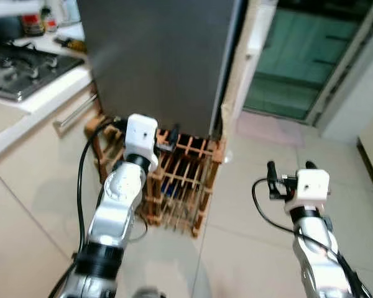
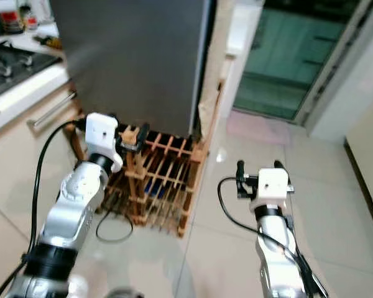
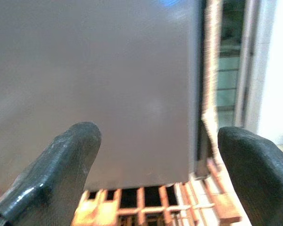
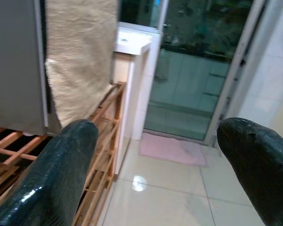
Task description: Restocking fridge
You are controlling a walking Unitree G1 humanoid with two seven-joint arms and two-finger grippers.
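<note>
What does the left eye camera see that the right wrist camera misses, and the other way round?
The left eye view alone takes in the gas stove on the counter, the cabinet handle below it, and both silver arms with the left gripper and right gripper held out in front. The right wrist view alone gives a close look at a beige cloth hanging beside the grey fridge, seen above the tip of its left black finger. Both take in the fridge, the wooden rack, the pink mat, the glass door and the tiled floor.
</note>
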